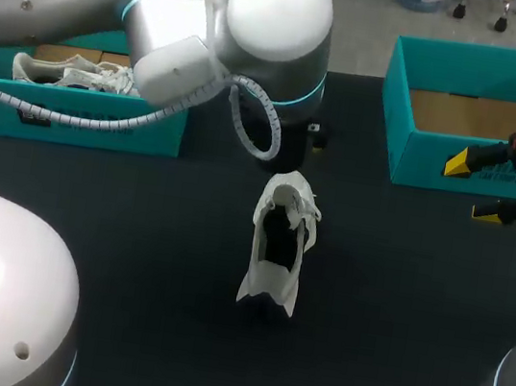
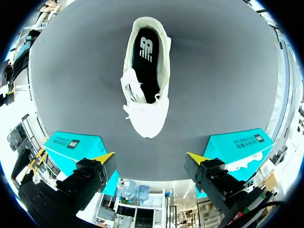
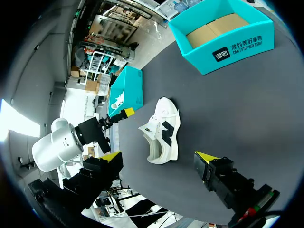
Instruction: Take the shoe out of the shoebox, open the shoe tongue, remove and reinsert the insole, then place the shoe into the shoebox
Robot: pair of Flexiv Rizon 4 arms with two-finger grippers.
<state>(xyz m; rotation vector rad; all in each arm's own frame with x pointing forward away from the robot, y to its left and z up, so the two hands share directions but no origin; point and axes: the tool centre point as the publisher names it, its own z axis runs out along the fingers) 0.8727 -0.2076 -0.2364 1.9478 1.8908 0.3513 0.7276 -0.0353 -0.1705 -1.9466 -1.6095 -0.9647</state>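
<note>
White shoe stands mid-table, out of the box, tongue apparently pulled open.
A dark insole lies inside (whether reinserted, I cannot tell); boxing remains. Left gripper and right gripper spread wide, empty. Far-left shoebox holds a second shoe; far-right shoebox shows only its cardboard floor.
</note>
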